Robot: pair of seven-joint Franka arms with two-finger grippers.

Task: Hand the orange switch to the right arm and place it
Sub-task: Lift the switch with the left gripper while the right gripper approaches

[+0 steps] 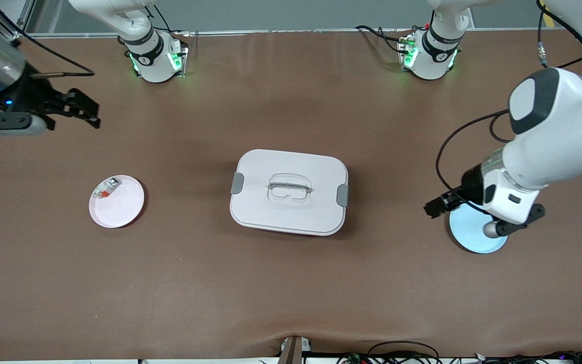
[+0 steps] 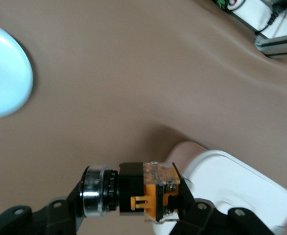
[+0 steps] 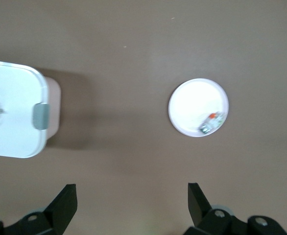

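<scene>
Your left gripper (image 1: 433, 207) is clamped on the orange switch (image 2: 146, 192), which sits crosswise between its fingers with the silver round end against one finger and the orange band by the other. You have it up in the air beside the pale blue plate (image 1: 475, 233), at the left arm's end of the table, with the white lidded box (image 1: 289, 191) lying toward the table's middle from it. Your right gripper (image 1: 81, 108) is moving with its jaws spread wide and nothing between them, over bare table at the right arm's end. Below it in the right wrist view you see the pink plate (image 3: 198, 107), which carries a small white-grey part with a red-orange end (image 3: 211, 121) near its rim, and the box off to one side.
</scene>
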